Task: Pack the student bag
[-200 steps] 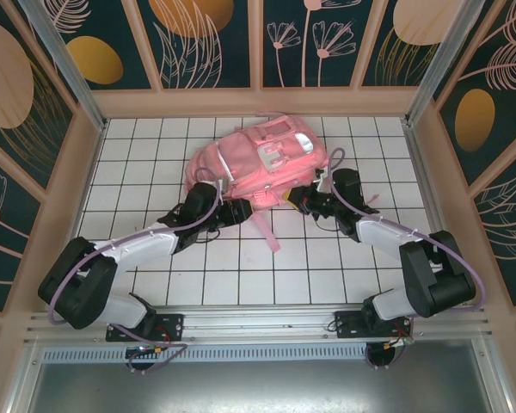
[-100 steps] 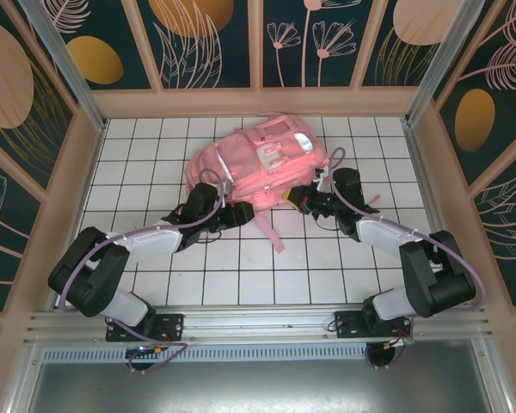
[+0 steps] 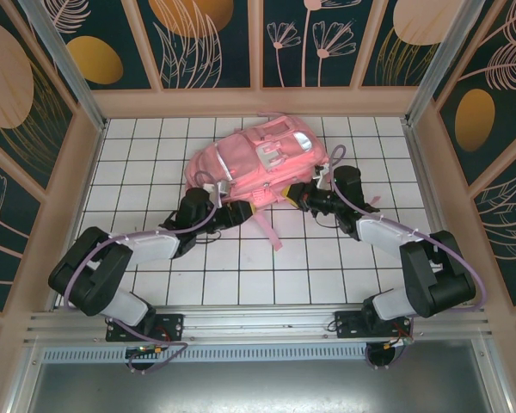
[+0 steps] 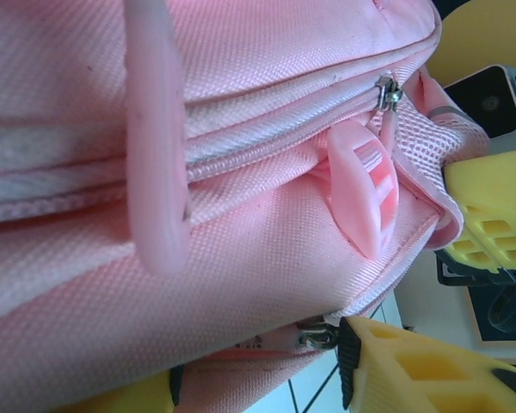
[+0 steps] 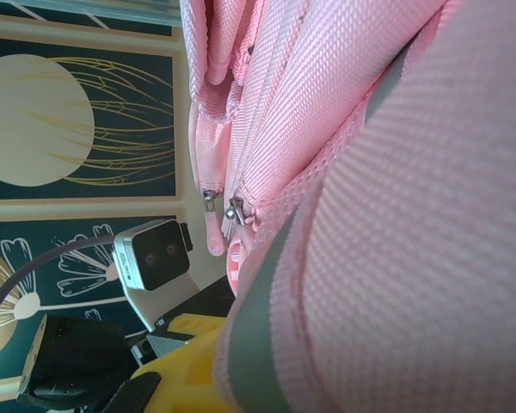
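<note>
Item: student bag point(image 3: 258, 159), far centre of tiled surface point(image 3: 241, 275), strap point(image 3: 271, 231) trailing nearward | left gripper point(image 3: 243, 212): fingers apart astride bag's near edge, cannot tell if clamped | right gripper point(image 3: 301, 200): closed, pinching bag's right corner | surround: floral wall panels point(image 3: 206, 43)

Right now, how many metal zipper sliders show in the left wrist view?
2. One slider at the upper-right zipper end of the student bag; the other slider at its bottom edge. Folds may hide more.
</note>
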Motion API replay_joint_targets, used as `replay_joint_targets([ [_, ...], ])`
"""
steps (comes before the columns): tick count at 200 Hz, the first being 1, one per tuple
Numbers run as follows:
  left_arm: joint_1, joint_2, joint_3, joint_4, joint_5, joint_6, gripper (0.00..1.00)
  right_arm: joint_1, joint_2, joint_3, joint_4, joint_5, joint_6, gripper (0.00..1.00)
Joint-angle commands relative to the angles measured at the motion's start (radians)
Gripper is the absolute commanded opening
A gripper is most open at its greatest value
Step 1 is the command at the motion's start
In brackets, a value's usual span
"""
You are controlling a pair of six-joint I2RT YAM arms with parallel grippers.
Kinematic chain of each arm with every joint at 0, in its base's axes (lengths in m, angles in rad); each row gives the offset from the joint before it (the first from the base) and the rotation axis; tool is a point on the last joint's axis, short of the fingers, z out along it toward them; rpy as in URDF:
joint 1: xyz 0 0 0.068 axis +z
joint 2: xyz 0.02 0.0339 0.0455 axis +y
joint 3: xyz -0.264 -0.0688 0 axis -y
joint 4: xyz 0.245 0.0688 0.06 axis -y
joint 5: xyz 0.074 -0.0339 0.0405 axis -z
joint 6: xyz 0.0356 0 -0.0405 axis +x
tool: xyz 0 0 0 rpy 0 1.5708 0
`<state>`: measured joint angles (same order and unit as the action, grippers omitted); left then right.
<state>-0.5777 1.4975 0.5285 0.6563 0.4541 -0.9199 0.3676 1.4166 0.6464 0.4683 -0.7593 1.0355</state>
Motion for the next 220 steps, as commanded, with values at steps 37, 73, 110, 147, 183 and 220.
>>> replay_joint_targets([
  [37, -0.008, -0.096, -0.074, 0.097, 0.031, -0.024, 0.5, 0.015, -0.002, 0.054, 0.18, -0.12, 0.006, 0.0],
  [73, -0.008, -0.143, -0.094, 0.113, 0.015, -0.021, 0.5, 0.016, 0.006, 0.053, 0.183, -0.12, 0.005, 0.0],
  [110, -0.008, -0.125, -0.107, 0.174, 0.037, -0.04, 0.5, 0.018, 0.01, 0.052, 0.181, -0.123, 0.004, 0.0],
  [147, -0.008, -0.107, -0.113, 0.191, 0.039, -0.044, 0.5, 0.019, 0.012, 0.052, 0.175, -0.123, -0.001, 0.0],
  [183, -0.008, -0.061, -0.085, 0.147, 0.037, -0.025, 0.46, 0.018, 0.011, 0.058, 0.164, -0.12, -0.006, 0.0],
  [220, -0.008, -0.022, -0.069, 0.157, 0.048, -0.032, 0.36, 0.018, 0.011, 0.058, 0.162, -0.12, -0.007, 0.0],
])
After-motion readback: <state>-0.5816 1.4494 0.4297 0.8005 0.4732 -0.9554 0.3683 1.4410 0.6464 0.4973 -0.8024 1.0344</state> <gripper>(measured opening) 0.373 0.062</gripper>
